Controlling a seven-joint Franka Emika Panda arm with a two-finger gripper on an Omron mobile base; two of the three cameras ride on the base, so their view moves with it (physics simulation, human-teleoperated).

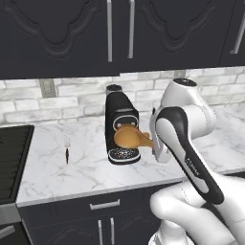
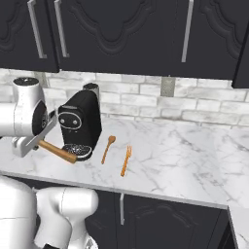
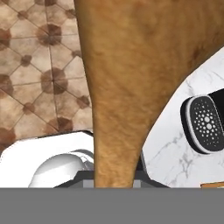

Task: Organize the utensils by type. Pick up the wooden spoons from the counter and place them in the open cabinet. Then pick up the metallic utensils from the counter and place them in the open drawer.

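Observation:
My gripper (image 2: pixel 37 141) is shut on the large wooden spoon (image 1: pixel 128 137), held above the counter (image 2: pixel 185 160) in front of the coffee machine. Its handle (image 2: pixel 57 151) juts out of the hand, and in the hand view the spoon (image 3: pixel 131 78) hides the fingertips. The slimmer wooden spoon (image 2: pixel 108 148) and the orange fork (image 2: pixel 126 161) lie side by side on the marble, right of the machine. The silver fork with a dark handle (image 1: pixel 67 148) lies left of the machine. The open cabinet and the open drawer are out of view.
A black coffee machine (image 1: pixel 122 127) stands at the middle of the counter, close to the held spoon. A dark stove top (image 1: pixel 12 162) borders the counter on the left. Closed dark wall cabinets (image 2: pixel 121 34) hang above. Tiled floor (image 3: pixel 39 70) lies below the hand.

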